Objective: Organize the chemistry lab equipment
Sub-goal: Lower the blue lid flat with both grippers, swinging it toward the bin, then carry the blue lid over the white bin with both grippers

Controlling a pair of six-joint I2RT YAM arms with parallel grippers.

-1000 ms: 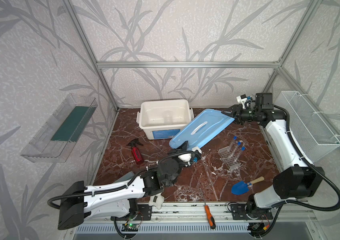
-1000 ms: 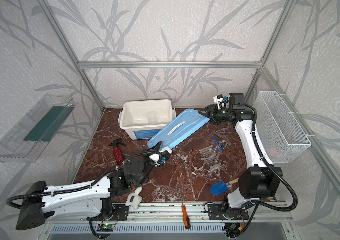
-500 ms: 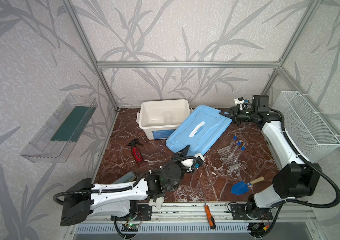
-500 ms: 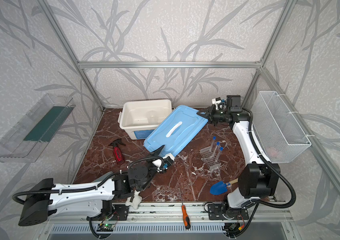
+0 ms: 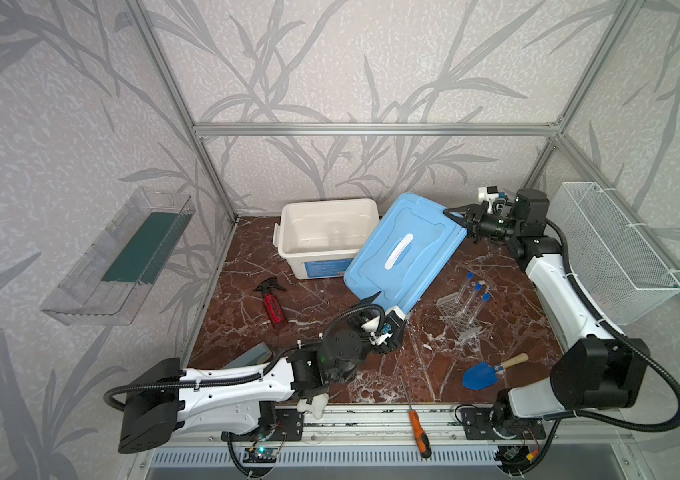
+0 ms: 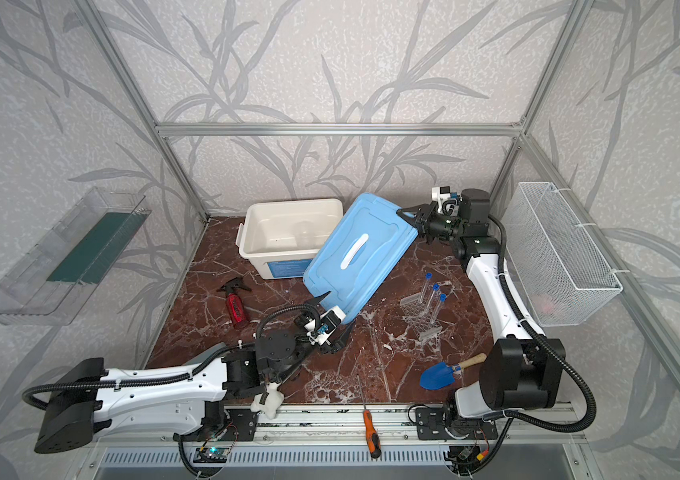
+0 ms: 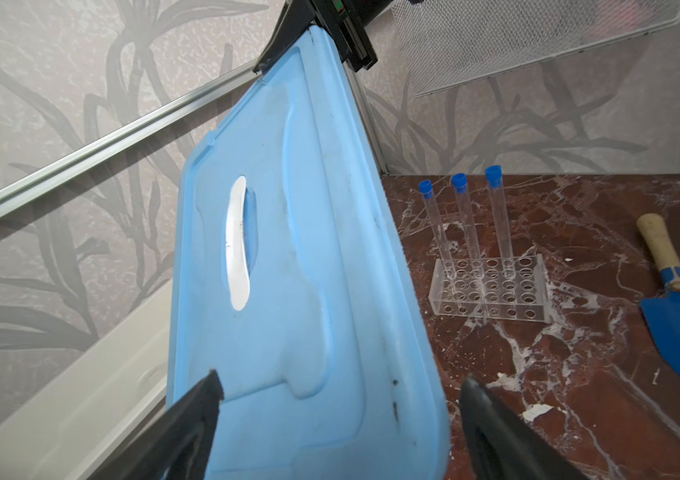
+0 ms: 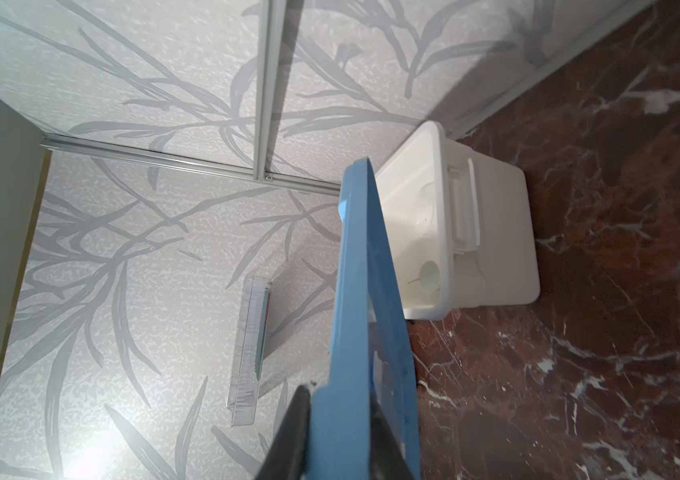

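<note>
Progress judged partial | lid (image 5: 404, 249) pinched at its 1 o'clock corner by right gripper (image 5: 455, 217) | left gripper (image 7: 340, 378) spread wide, nothing gripped | test tubes (image 5: 473, 299) seated in rack (image 5: 456, 320), 4 o'clock of lid | bin (image 5: 288, 249) left uncovered

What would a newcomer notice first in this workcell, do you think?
A big blue lid, tilted beside the white bin, is pinched at its far corner by the right gripper; the left gripper stands open at its near edge. Three blue-capped test tubes stand in a clear rack nearby.
</note>
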